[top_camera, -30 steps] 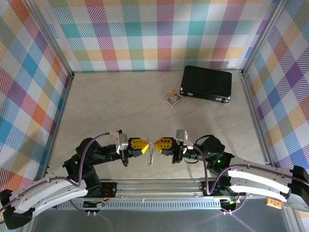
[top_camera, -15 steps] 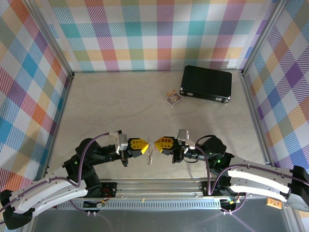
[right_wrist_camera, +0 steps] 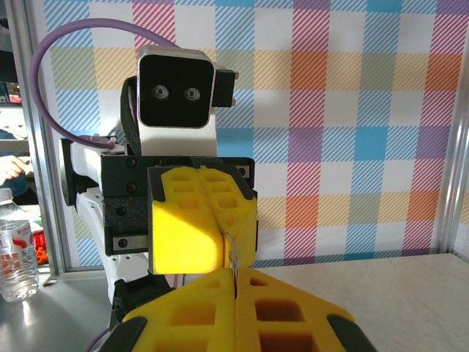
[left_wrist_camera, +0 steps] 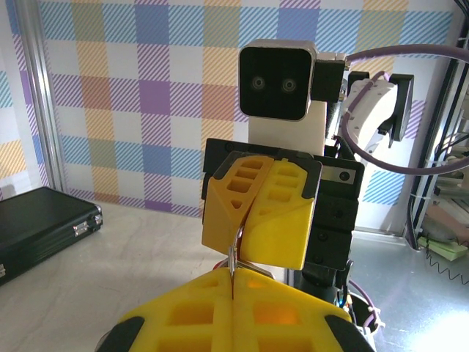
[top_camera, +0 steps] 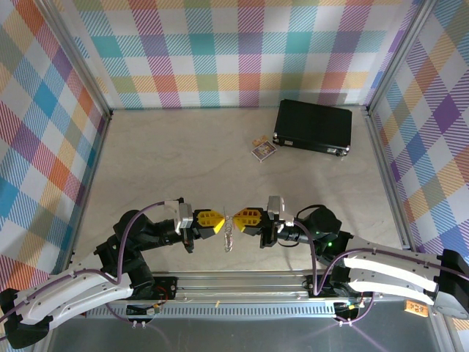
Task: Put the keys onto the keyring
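My left gripper [top_camera: 222, 224] and right gripper [top_camera: 236, 218] meet tip to tip above the near table edge, both shut. The keyring [top_camera: 229, 233] is pinched between them, its knobbly chain hanging below. In the left wrist view the thin metal loop [left_wrist_camera: 235, 253] runs from my left gripper [left_wrist_camera: 234, 277] into the seam of the right gripper's fingers [left_wrist_camera: 275, 220]. A sliver of red [left_wrist_camera: 219, 262] and a flat silver bit [left_wrist_camera: 256, 268] of the keys peek from behind my left fingertips. The right wrist view shows the wire loop [right_wrist_camera: 234, 253] entering my right gripper [right_wrist_camera: 235, 273].
A black rectangular case [top_camera: 314, 126] lies at the back right, with a small printed card packet [top_camera: 262, 149] just left of it. Checked walls and metal posts close in the table [top_camera: 161, 161] on three sides.
Both grippers stay shut and nearly still. The hanging chain has swung slightly between them.
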You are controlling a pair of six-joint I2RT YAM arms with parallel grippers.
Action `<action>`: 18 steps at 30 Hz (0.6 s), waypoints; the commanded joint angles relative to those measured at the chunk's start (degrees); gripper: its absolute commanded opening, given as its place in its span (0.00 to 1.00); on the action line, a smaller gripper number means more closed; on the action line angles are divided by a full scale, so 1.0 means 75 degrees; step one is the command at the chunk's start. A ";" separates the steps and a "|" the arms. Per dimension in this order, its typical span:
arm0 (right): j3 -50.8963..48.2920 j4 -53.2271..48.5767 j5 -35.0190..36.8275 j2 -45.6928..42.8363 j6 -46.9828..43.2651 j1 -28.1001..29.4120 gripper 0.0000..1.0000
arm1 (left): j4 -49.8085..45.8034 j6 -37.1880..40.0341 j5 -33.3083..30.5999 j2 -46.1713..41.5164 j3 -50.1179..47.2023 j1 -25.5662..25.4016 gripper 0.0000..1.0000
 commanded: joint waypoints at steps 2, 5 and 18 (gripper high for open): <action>0.0028 0.0422 -0.0059 0.0095 0.0068 0.0031 0.00 | 0.0415 -0.0047 0.0127 -0.0076 0.0029 0.0029 0.00; 0.0052 0.0458 -0.0101 0.0137 0.0074 0.0029 0.00 | 0.0381 -0.0026 0.0103 -0.0077 0.0029 0.0032 0.00; 0.0151 0.0262 -0.0177 0.0119 0.0016 0.0030 0.00 | -0.0655 0.0388 -0.0055 -0.0042 0.0473 0.0038 0.00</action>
